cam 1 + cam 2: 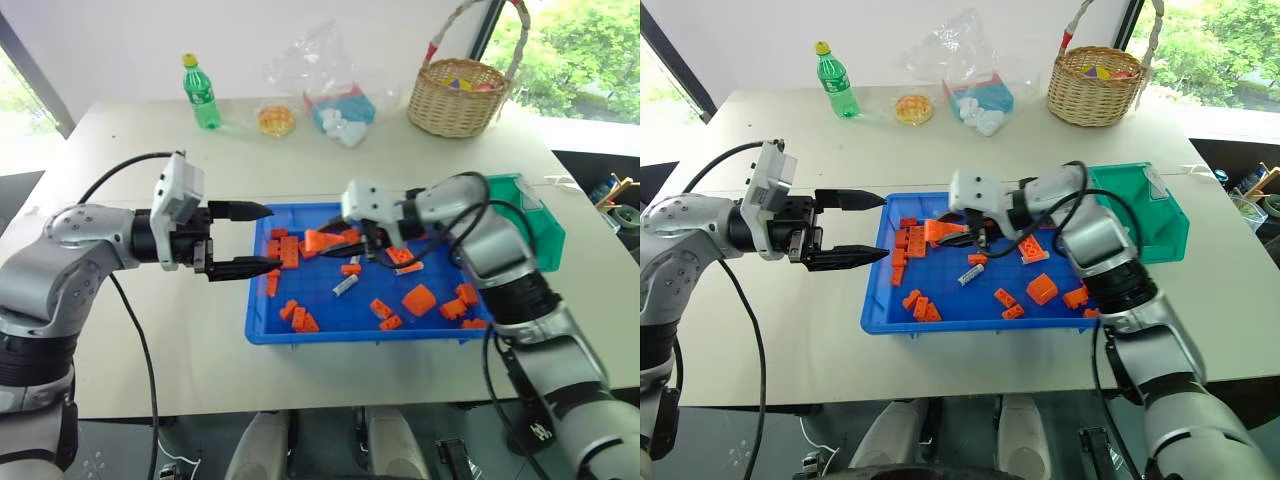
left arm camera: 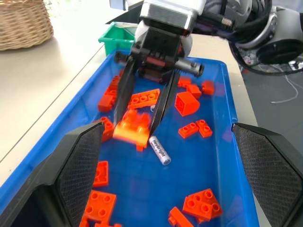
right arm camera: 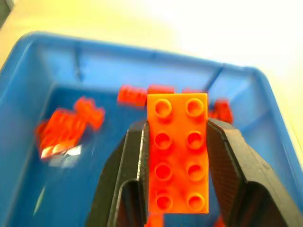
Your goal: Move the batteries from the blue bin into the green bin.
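The blue bin (image 1: 340, 335) lies in front of me with several orange bricks scattered in it. One silvery battery (image 1: 345, 286) rests on the bin floor near the middle, also seen as the battery (image 2: 159, 150) in the left wrist view. My right gripper (image 1: 327, 240) hovers over the bin's left part, shut on an orange brick (image 3: 177, 151); that brick (image 2: 129, 130) hangs just above and beside the battery. My left gripper (image 1: 245, 240) stands open at the bin's left edge, nothing between its fingers. The green bin (image 1: 535, 225) sits against the blue bin's right end.
At the table's far side stand a wicker basket (image 1: 458, 95), a green bottle (image 1: 201, 92), a small round dish (image 1: 276, 120) and a clear plastic bag (image 1: 335, 100). Bare tabletop lies to the left of the blue bin.
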Action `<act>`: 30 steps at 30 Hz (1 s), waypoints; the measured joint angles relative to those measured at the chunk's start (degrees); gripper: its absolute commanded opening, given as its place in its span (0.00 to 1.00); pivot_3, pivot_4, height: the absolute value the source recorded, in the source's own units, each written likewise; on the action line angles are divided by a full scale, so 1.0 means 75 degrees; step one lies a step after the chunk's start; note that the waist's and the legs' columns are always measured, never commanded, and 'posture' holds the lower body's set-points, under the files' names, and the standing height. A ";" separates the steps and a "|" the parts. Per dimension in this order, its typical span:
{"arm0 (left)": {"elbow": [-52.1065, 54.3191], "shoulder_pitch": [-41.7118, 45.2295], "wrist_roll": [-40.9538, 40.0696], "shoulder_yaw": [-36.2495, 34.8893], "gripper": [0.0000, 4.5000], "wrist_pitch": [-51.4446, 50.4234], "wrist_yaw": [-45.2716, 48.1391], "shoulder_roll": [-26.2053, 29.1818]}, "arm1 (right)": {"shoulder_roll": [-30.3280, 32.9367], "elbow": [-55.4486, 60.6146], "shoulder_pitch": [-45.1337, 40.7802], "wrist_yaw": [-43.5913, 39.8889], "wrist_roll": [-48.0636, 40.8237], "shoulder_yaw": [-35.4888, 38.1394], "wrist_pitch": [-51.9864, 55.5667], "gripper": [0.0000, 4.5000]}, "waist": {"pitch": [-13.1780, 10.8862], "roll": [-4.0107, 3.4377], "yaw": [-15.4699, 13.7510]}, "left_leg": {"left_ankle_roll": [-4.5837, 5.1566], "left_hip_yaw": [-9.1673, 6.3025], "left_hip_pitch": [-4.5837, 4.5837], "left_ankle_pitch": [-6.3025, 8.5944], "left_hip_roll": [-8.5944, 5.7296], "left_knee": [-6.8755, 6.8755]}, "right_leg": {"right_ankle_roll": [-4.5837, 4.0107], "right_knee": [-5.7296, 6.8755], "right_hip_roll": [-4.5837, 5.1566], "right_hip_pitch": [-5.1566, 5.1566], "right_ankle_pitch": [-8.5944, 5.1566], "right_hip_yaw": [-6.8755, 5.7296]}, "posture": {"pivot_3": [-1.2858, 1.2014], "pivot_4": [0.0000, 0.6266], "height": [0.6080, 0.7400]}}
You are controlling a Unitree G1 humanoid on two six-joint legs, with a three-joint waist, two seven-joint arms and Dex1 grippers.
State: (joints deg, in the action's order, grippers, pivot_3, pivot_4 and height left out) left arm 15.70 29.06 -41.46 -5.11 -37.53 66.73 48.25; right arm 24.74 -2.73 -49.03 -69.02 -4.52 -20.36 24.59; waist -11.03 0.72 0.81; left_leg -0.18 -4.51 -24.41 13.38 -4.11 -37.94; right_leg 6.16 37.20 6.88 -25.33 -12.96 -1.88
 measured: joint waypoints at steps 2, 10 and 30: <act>-0.0005 0.0015 0.0017 0.0003 1.00 0.0040 0.0036 -0.0003 | -0.0514 -0.0325 -0.0029 0.0323 0.0172 -0.0305 -0.0004 0.27 | 0.0000 0.0000 0.0004 | -0.0001 0.0000 0.0000 -0.0001 -0.0001 -0.0001 | 0.0000 0.0000 0.0000 0.0001 0.0000 0.0000 | 0.52 0.24 0.64; 0.0112 -0.0098 -0.0037 -0.0033 1.00 0.0015 0.0032 0.0055 | -0.0904 -0.1312 -0.0279 0.0951 0.0564 -0.0540 -0.0005 0.99 | 0.0000 0.0000 0.0016 | -0.0002 0.0000 0.0000 -0.0001 -0.0003 0.0000 | 0.0000 0.0001 -0.0002 -0.0001 0.0001 0.0000 | 0.52 0.24 0.64; 0.0234 -0.0169 -0.0061 -0.0036 1.00 -0.0072 -0.0040 0.0073 | 0.1243 -0.1229 0.0479 -0.1537 0.0347 -0.0487 -0.2500 0.99 | -0.0001 0.0002 0.0011 | 0.0001 0.0005 0.0003 0.0000 0.0001 -0.0001 | 0.0001 -0.0003 -0.0001 0.0006 0.0000 -0.0002 | 0.52 0.24 0.64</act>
State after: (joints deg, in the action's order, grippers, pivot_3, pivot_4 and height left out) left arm 17.46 27.79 -41.92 -5.38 -38.06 66.42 48.80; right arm 34.06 -11.94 -45.44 -80.55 -1.92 -24.02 5.84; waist -11.04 0.73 0.89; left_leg -0.17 -4.48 -24.39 13.39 -4.11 -37.96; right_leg 6.16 37.18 6.87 -25.28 -12.96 -1.90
